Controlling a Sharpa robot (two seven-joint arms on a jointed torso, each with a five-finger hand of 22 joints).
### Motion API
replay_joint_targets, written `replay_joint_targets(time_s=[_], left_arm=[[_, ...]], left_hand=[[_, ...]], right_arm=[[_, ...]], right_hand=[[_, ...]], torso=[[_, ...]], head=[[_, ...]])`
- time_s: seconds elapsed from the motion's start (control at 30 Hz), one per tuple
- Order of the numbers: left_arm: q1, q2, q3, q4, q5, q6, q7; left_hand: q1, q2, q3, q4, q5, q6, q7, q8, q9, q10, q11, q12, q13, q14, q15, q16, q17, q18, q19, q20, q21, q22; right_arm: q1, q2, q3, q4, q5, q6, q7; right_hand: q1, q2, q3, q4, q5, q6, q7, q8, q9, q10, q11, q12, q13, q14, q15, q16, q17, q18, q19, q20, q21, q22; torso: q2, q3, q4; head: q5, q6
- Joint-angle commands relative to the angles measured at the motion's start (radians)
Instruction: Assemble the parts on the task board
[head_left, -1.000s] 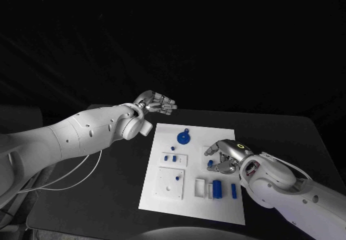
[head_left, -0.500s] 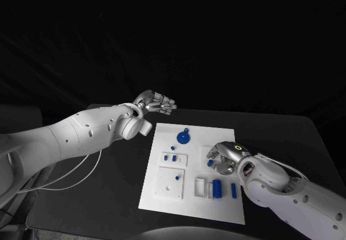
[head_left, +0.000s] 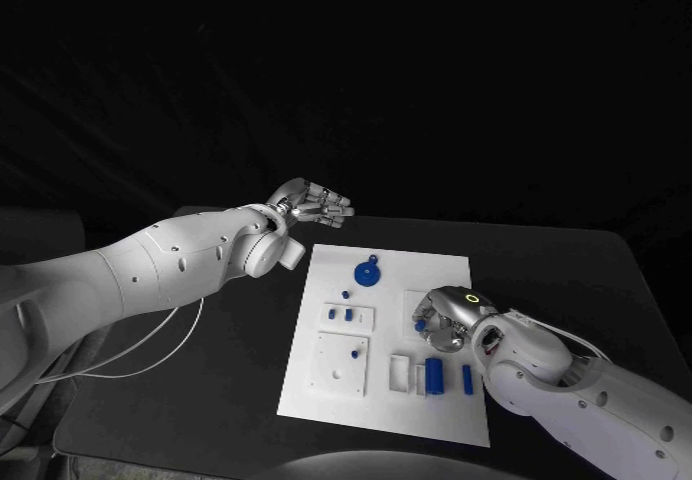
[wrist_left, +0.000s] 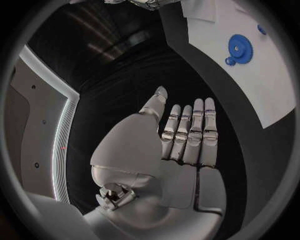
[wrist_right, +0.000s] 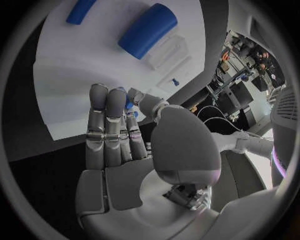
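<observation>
Right hand (head_left: 449, 318) has lowered and moved a little left over the task board (head_left: 433, 270), now pinching a small blue part (wrist_right: 129, 104) still at its place, not yet lifted; left hand (head_left: 309, 207) idles open beyond the board's far-left corner.

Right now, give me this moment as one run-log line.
left hand: open, raised beyond task board | right hand: over board, pinching small blue part | blue gear: on board, untouched
</observation>
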Motion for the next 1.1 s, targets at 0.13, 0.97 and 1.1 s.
replay_joint_targets(time_s=[0.13, 0.97, 1.1], left_arm=[[0.001, 0.000, 0.001, 0.001, 0.003, 0.014, 0.011], [0.001, 0.000, 0.001, 0.001, 0.003, 0.016, 0.009], [0.001, 0.000, 0.001, 0.000, 0.003, 0.017, 0.009]], left_hand=[[-0.004, 0.004, -0.003, 0.001, -0.001, 0.002, 0.002, 0.000, -0.001, -0.004, -0.001, 0.004, -0.001, -0.005, -0.002, -0.003, 0.000, 0.009, -0.001, 0.003, 0.001, -0.001], [-0.002, 0.005, -0.003, 0.001, -0.001, 0.004, 0.002, 0.000, -0.001, -0.004, -0.001, 0.004, -0.001, -0.005, -0.002, -0.003, 0.000, 0.009, 0.000, 0.002, 0.001, -0.001], [-0.002, 0.005, -0.003, 0.001, -0.001, 0.004, 0.002, 0.000, -0.001, -0.004, -0.001, 0.004, -0.001, -0.005, -0.002, -0.003, 0.000, 0.009, 0.000, 0.002, 0.001, -0.001]], right_arm=[[0.000, 0.006, -0.008, -0.013, -0.012, -0.005, -0.002], [0.000, 0.024, -0.022, -0.032, -0.042, -0.125, -0.032], [0.000, 0.017, -0.022, -0.021, -0.036, -0.138, -0.030]], right_hand=[[-0.009, 0.014, 0.000, 0.008, -0.006, 0.020, -0.001, -0.002, 0.001, 0.013, -0.003, -0.005, 0.001, -0.001, -0.008, 0.004, 0.002, 0.009, 0.033, -0.010, 0.006, 0.003], [-0.015, 0.059, 0.041, 0.001, -0.004, 0.147, -0.028, -0.001, 0.018, 0.153, -0.046, -0.003, 0.004, 0.000, -0.042, 0.006, 0.014, -0.037, 0.036, -0.046, 0.121, 0.069], [-0.017, 0.059, 0.048, -0.003, -0.003, 0.152, -0.030, -0.001, 0.021, 0.158, -0.047, -0.003, 0.004, 0.000, -0.043, 0.005, 0.014, -0.039, 0.036, -0.047, 0.145, 0.087]], torso=[[0.000, -0.0001, 0.0002], [0.000, -0.0003, 0.0003], [0.000, 0.0000, 0.0000]], head=[[0.000, -0.003], [-0.002, -0.006], [-0.001, -0.005]])
